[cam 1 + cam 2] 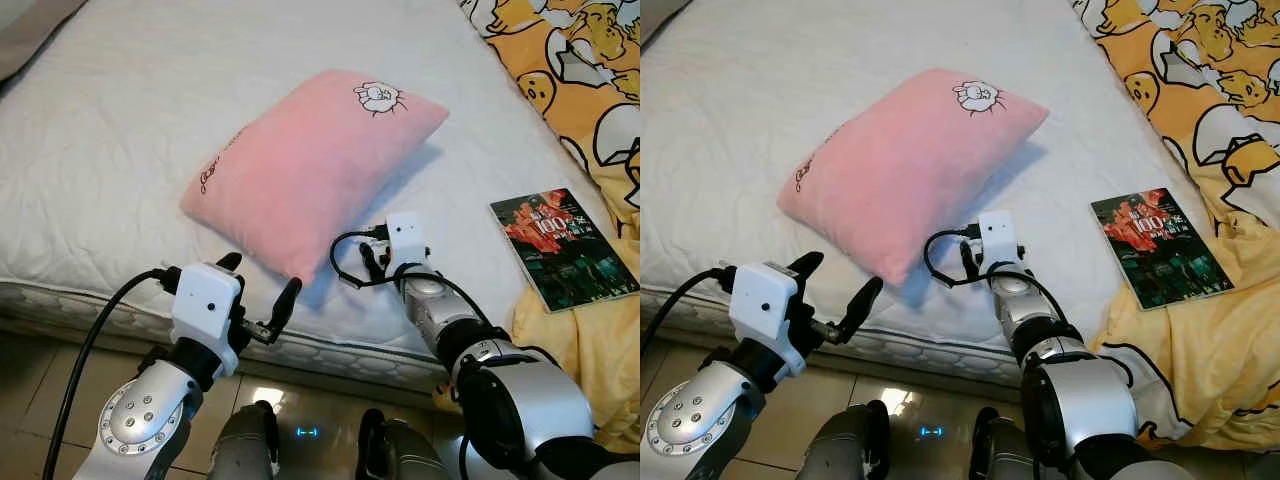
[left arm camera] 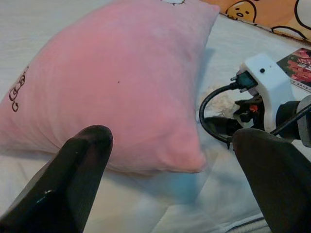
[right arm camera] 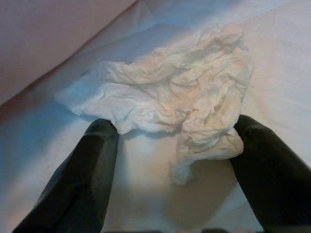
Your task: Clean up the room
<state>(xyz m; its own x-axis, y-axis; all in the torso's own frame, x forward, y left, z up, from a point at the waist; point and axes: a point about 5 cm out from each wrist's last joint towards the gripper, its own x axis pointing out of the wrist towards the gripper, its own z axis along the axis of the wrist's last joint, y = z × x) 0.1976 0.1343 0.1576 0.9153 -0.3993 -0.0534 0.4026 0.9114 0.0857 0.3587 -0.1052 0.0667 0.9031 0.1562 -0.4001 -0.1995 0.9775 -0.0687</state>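
Close in, crumpled white tissue (image 3: 180,102) on the bed (image 1: 130,130) between the spread fingers (image 3: 82,179) of the right tool (image 1: 378,262), one finger touching its lower fold. Left tool (image 1: 262,290) open too, empty, hovering at the mattress edge. Beyond, pink pillow (image 1: 310,160); farther right, a book (image 1: 563,247).

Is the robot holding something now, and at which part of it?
Nothing is held. The right gripper is open, its fingers on either side of a crumpled tissue on the bed. The left gripper is open near the pink pillow.
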